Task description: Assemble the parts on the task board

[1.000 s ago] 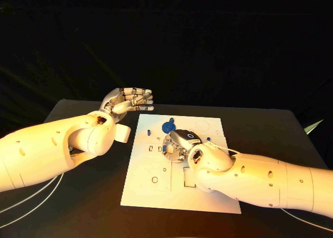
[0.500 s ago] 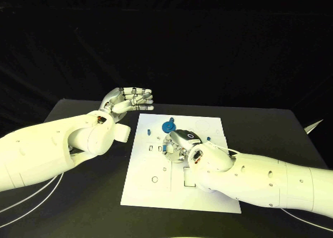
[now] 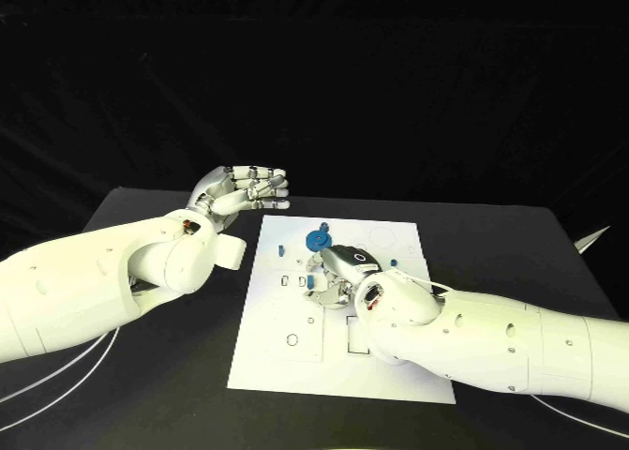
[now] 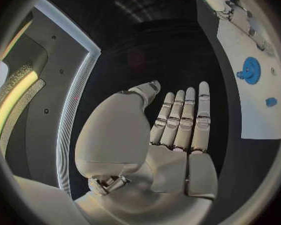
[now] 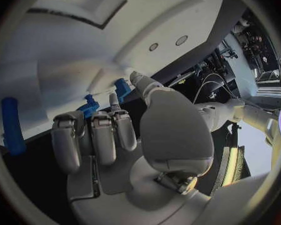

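The white task board [image 3: 280,361] lies in the middle of the black table. A blue gear [image 3: 316,240] stands near its far edge, and a small blue part [image 3: 279,249] lies to the gear's left. My right hand [image 3: 344,277] is down on the board's middle, fingers curled. Thumb and a finger are open around a small blue part [image 5: 120,89], which also peeks out at the hand's left side [image 3: 310,277]. My left hand [image 3: 244,192] is raised beyond the board's far left corner, fingers straight and together [image 4: 181,120], holding nothing.
The board has several slots and round holes [image 3: 357,333] near its front half, under my right forearm [image 3: 490,342]. A blue peg [image 5: 12,125] lies on the board [image 5: 65,60] beside the right hand. Black table [image 3: 152,394] surrounds the board.
My right hand has shifted slightly on the board, and a small blue part now shows at its fingertips. The left hand has stayed in place.
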Controlling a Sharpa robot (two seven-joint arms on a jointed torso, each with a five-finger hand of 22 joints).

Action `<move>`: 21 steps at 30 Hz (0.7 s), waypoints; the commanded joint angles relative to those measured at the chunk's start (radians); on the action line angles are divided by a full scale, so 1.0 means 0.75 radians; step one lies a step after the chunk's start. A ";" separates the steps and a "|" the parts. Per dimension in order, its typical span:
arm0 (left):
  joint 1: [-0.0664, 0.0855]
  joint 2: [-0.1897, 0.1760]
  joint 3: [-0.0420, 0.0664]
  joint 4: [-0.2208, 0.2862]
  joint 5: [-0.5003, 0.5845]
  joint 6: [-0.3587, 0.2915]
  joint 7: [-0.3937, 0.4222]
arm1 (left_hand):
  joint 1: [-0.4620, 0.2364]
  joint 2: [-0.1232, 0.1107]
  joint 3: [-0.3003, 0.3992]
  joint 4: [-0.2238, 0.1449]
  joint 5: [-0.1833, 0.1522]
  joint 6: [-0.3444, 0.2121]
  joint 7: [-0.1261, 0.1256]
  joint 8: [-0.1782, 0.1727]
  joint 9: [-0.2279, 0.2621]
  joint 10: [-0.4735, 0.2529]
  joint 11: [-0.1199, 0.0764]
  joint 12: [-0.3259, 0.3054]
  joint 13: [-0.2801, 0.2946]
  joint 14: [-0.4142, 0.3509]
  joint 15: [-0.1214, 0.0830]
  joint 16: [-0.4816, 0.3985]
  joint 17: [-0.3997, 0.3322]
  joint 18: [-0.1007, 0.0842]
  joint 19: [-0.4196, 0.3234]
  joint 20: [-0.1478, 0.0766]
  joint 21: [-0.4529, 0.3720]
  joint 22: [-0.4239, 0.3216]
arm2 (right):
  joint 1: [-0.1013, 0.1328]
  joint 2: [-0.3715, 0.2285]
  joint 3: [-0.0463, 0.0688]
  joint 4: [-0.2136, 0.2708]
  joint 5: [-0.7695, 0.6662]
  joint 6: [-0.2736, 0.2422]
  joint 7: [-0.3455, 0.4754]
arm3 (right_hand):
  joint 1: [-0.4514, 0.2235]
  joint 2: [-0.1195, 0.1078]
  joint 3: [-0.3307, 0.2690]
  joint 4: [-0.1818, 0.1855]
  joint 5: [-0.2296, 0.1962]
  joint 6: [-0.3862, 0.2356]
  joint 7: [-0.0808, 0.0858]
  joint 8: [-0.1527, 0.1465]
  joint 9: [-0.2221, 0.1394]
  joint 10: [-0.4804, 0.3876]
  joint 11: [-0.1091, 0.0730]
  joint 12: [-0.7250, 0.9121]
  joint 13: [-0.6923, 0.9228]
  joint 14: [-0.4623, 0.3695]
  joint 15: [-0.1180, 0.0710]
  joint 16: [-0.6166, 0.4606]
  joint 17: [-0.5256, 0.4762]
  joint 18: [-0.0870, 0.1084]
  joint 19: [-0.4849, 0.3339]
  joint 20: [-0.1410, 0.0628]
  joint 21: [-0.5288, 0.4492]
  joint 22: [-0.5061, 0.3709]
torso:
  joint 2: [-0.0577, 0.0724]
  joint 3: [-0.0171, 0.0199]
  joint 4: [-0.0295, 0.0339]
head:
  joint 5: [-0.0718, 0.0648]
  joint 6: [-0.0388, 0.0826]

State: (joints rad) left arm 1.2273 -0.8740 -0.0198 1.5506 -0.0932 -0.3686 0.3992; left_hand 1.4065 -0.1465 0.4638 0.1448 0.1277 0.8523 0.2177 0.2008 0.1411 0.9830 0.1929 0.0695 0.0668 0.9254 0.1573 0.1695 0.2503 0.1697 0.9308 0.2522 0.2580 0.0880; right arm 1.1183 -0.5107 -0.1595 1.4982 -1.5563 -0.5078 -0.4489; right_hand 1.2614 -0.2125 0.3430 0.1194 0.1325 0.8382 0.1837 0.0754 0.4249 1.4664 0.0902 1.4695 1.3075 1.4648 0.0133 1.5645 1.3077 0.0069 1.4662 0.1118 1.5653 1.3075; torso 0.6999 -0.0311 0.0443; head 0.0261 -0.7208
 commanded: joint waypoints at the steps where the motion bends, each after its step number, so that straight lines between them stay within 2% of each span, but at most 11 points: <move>1: 0.001 0.001 0.001 0.000 0.002 0.022 0.003 | -0.002 -0.005 0.000 -0.010 -0.006 -0.008 0.033 -0.006 0.000 -0.002 0.003 -0.007 -0.001 -0.007 0.000 -0.004 0.001 0.015 -0.002 -0.001 0.006 -0.001 | -0.001 -0.008 0.000 0.016 -0.012 -0.068 0.041 | 0.076 0.016 -0.187 0.052 -0.001 -0.072 0.009 -0.016 -0.030 0.025 0.018 -0.014 0.235 0.141 0.020 0.008 0.351 -0.009 0.140 0.015 0.007 0.351 | -0.001 0.0002 0.0006 | 0.000 -0.002; 2: 0.001 0.001 0.001 -0.001 0.001 0.023 0.000 | -0.002 -0.005 0.000 -0.010 -0.006 -0.008 0.033 -0.006 0.000 -0.002 0.003 -0.007 -0.001 -0.007 0.000 -0.004 0.001 0.015 -0.002 -0.001 0.006 -0.001 | -0.001 -0.015 0.000 0.023 -0.011 -0.082 0.047 | 0.196 0.022 -0.299 0.203 0.003 -0.058 0.020 -0.005 -0.049 0.025 0.020 -0.011 0.233 0.141 0.020 0.008 0.351 -0.009 0.140 0.027 0.007 0.351 | -0.001 0.0003 0.0006 | 0.000 -0.002; 3: 0.000 0.001 0.001 -0.002 0.000 0.024 -0.004 | -0.003 -0.005 0.000 -0.010 -0.006 -0.008 0.034 -0.006 0.000 -0.003 0.004 -0.007 -0.001 -0.007 0.000 -0.005 0.001 0.015 -0.002 -0.001 0.006 -0.001 | -0.001 -0.022 0.000 0.032 -0.011 -0.098 0.053 | 0.208 0.002 -0.312 0.224 -0.004 -0.055 0.016 -0.004 -0.052 0.025 0.023 -0.011 0.232 0.141 0.022 0.008 0.351 -0.009 0.140 0.024 0.007 0.351 | -0.001 0.0002 0.0014 | 0.000 -0.003; 7: 0.000 0.000 0.001 -0.008 -0.018 0.028 -0.028 | -0.009 -0.008 -0.002 -0.010 -0.007 -0.010 0.035 -0.008 -0.001 -0.005 0.005 -0.007 -0.001 0.002 -0.002 -0.002 0.006 0.016 0.000 -0.001 0.007 -0.001 | 0.007 -0.080 0.004 0.092 0.018 -0.169 0.109 | 0.217 -0.003 -0.318 0.231 -0.002 -0.058 0.016 -0.007 -0.055 0.026 0.023 -0.010 0.233 0.141 0.022 0.008 0.351 -0.009 0.140 0.024 0.007 0.351 | -0.003 0.0000 -0.0005 | 0.002 -0.002; 11: 0.001 -0.003 0.001 -0.017 -0.069 0.033 -0.086 | -0.028 -0.011 -0.013 -0.007 -0.008 -0.008 0.031 -0.008 0.000 0.017 -0.005 0.000 0.004 0.064 -0.019 0.034 0.042 0.019 0.043 -0.016 0.040 0.011 | 0.040 -0.167 0.011 0.162 0.144 -0.224 0.243 | 0.258 0.043 -0.280 0.224 0.029 -0.005 0.004 0.024 -0.053 0.020 0.013 -0.015 0.227 0.141 0.014 0.008 0.349 -0.009 0.140 0.019 0.007 0.351 | -0.006 0.0013 -0.0058 | 0.006 0.005; 13: 0.001 -0.004 0.001 -0.026 -0.112 0.039 -0.132 | -0.069 -0.028 -0.041 0.015 -0.009 0.015 0.007 0.007 0.009 0.096 -0.036 0.036 0.023 0.185 -0.059 0.137 0.112 0.020 0.130 -0.054 0.112 0.044 | 0.066 -0.219 0.014 0.198 0.247 -0.232 0.325 | 0.264 0.056 -0.265 0.222 0.040 0.016 -0.002 0.039 -0.050 0.011 0.008 -0.024 0.219 0.137 0.010 0.002 0.332 -0.006 0.134 0.016 -0.004 0.342 | -0.009 0.0026 -0.0092 | 0.008 0.007; 15: 0.001 -0.005 0.001 -0.036 -0.161 0.046 -0.186 | -0.092 -0.036 -0.060 0.034 -0.009 0.019 -0.001 0.020 0.018 0.119 -0.047 0.054 0.033 0.229 -0.078 0.205 0.161 0.019 0.170 -0.074 0.154 0.065 | 0.094 -0.275 0.016 0.233 0.364 -0.214 0.395 | 0.265 0.062 -0.256 0.221 0.047 0.028 -0.006 0.049 -0.049 0.007 0.004 -0.028 0.216 0.135 0.006 -0.001 0.325 -0.002 0.128 0.012 -0.016 0.333 | -0.013 0.0046 -0.0120 | 0.012 0.009; 18: 0.003 -0.006 0.001 -0.050 -0.251 0.065 -0.278 | -0.124 -0.043 -0.097 0.073 -0.011 0.069 -0.032 0.101 0.064 0.240 -0.096 0.173 0.097 0.378 -0.137 0.465 0.334 0.018 0.295 -0.130 0.297 0.141 | 0.136 -0.359 0.020 0.279 0.517 -0.179 0.459 | 0.265 0.068 -0.246 0.220 0.054 0.030 -0.008 0.056 -0.049 -0.008 0.002 -0.046 0.201 0.128 0.003 -0.010 0.301 0.007 0.112 0.009 -0.047 0.309 | -0.021 0.0092 -0.0169 | 0.020 0.009; 19: 0.004 -0.005 0.002 -0.055 -0.293 0.076 -0.318 | -0.150 -0.035 -0.120 0.108 -0.001 0.082 -0.062 0.166 0.105 0.288 -0.141 0.287 0.176 0.479 -0.177 0.705 0.495 0.011 0.395 -0.181 0.442 0.223 | 0.149 -0.385 0.021 0.289 0.559 -0.169 0.471 | 0.262 0.069 -0.245 0.221 0.055 0.031 -0.009 0.058 -0.049 -0.008 0.001 -0.046 0.202 0.128 0.003 -0.010 0.300 0.006 0.113 0.008 -0.047 0.309 | -0.024 0.0102 -0.0178 | 0.021 0.009; 20: 0.005 -0.005 0.002 -0.060 -0.332 0.092 -0.353 | -0.173 -0.041 -0.150 0.133 -0.006 0.070 -0.079 0.229 0.148 0.302 -0.150 0.407 0.265 0.547 -0.194 1.030 0.797 0.010 0.408 -0.198 0.545 0.289 | 0.165 -0.416 0.022 0.299 0.609 -0.158 0.484 | 0.260 0.069 -0.244 0.222 0.055 0.031 -0.009 0.059 -0.049 -0.007 0.001 -0.043 0.203 0.128 0.002 -0.010 0.300 0.006 0.113 0.008 -0.046 0.309 | -0.026 0.0117 -0.0190 | 0.023 0.009; 21: 0.007 -0.004 0.002 -0.065 -0.386 0.120 -0.403 | -0.161 -0.039 -0.181 0.152 -0.004 -0.008 -0.084 0.365 0.252 0.180 -0.158 0.656 0.472 0.536 -0.196 1.327 1.079 -0.005 0.360 -0.218 0.766 0.481 | 0.181 -0.444 0.022 0.306 0.655 -0.146 0.493 | 0.259 0.070 -0.244 0.222 0.056 0.032 -0.009 0.060 -0.049 -0.006 0.001 -0.043 0.204 0.129 0.002 -0.010 0.302 0.006 0.114 0.008 -0.044 0.311 | -0.029 0.0123 -0.0214 | 0.026 0.008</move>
State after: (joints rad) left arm 1.2295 -0.8792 -0.0195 1.5066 -0.2266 -0.3465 0.2432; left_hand 1.2854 -0.1779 0.3511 0.2409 0.1239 0.8921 0.1627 0.3877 0.2658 1.1871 0.0860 0.4020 0.2918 1.3223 0.0174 0.9067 0.8642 0.1693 1.2182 0.1068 0.6882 0.3338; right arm 1.2409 -0.8213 -0.1444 1.7183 -1.2683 -0.6369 -0.1900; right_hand 1.4581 -0.1709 0.1551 0.2855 0.1704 0.8562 0.1766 0.1157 0.3875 1.4611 0.0948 1.4383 1.3073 1.4665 0.0250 1.5589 1.3075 0.0070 1.4662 0.1256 1.5333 1.3073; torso 0.6861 -0.0254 0.0335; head 0.0400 -0.7134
